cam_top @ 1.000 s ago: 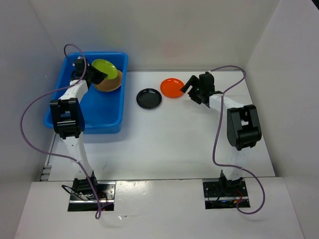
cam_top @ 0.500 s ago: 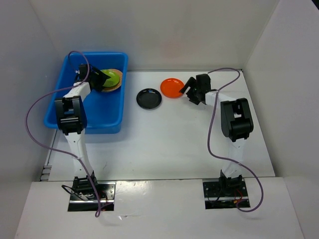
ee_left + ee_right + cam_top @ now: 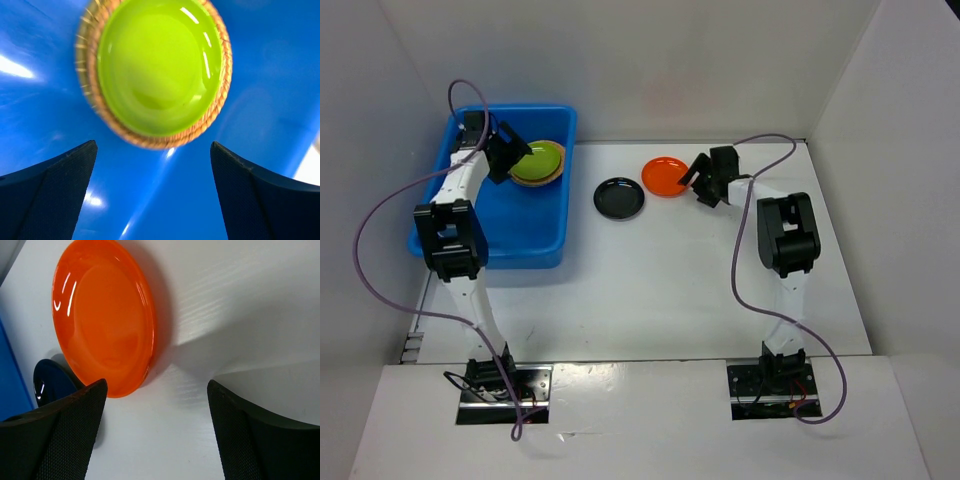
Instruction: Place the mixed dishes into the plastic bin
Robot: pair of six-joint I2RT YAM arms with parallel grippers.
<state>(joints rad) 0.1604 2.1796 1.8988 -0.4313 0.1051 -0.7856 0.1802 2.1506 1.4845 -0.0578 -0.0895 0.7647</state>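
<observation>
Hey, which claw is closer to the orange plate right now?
Right. The right claw hangs open right beside the orange plate. The left claw is across the table, open above the lime green plate inside the blue bin.

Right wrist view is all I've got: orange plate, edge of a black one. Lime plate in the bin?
Observer: Yes. The lime green plate lies in the plastic bin, nested on a tan woven plate.
Operator: Left gripper holding it?
Observer: No. The left gripper is open, jaws apart, nothing between them.
Operator: Black plate, where exactly?
Observer: The black plate lies flat on the table between the bin and the orange plate, touching neither.
</observation>
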